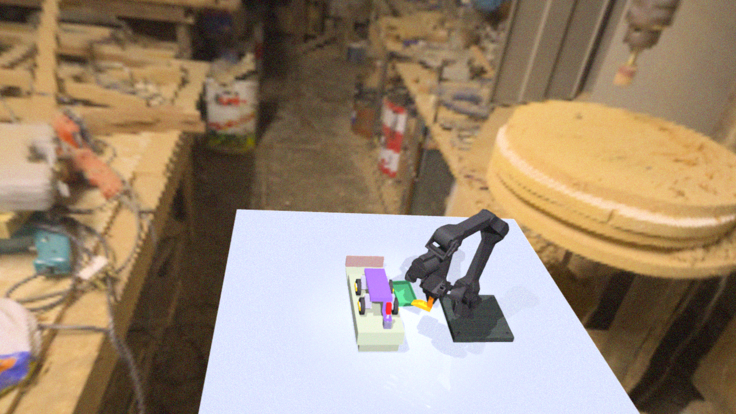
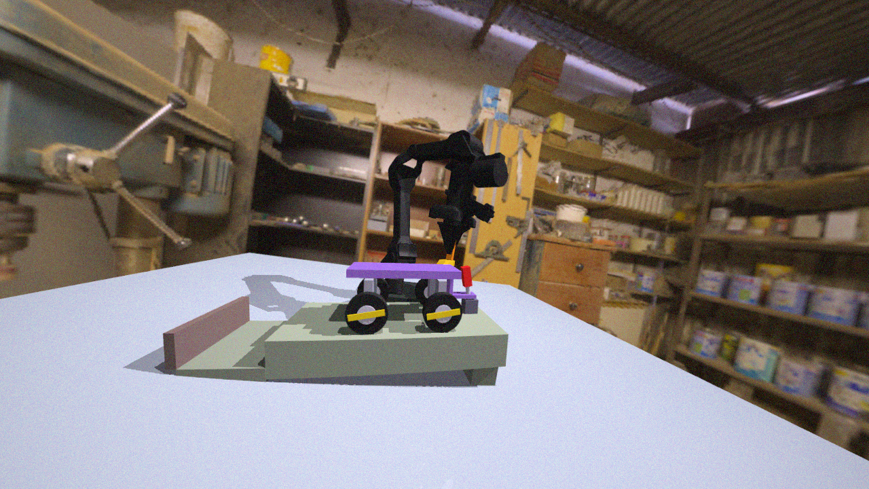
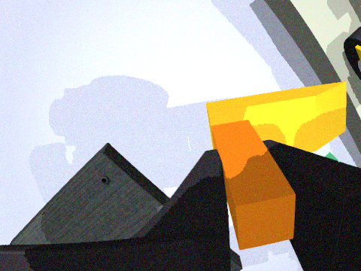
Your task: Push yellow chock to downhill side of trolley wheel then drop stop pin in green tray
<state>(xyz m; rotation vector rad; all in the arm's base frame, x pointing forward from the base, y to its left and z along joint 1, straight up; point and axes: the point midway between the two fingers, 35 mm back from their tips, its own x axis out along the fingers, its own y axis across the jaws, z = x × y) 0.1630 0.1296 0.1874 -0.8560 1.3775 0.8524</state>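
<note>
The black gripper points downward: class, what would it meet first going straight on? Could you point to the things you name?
With the yellow chock (image 1: 421,305) (image 2: 446,262) (image 3: 278,113) gripped, the gripper (image 1: 433,295) (image 2: 451,252) (image 3: 239,158) would probably bring it onto the tabletop (image 1: 288,370) (image 2: 243,425) (image 3: 188,56) beside the ramp (image 1: 378,337) (image 2: 388,358) (image 3: 316,22); height is unclear.

In the top view, the trolley (image 1: 377,284) (image 2: 404,270) (image 3: 350,56) stands on the ramp (image 1: 378,335) (image 2: 388,358) (image 3: 313,9), at the left; the stop pin (image 1: 388,308) (image 2: 466,276) is at its near end. The tray (image 1: 403,292) (image 3: 331,157) lies on the bench (image 1: 288,334) (image 2: 364,437) (image 3: 150,38), right of the ramp. The chock (image 1: 421,305) (image 2: 446,262) (image 3: 278,109) is in the fingers (image 2: 451,237), between ramp and base plate (image 1: 494,332) (image 3: 94,199).
</note>
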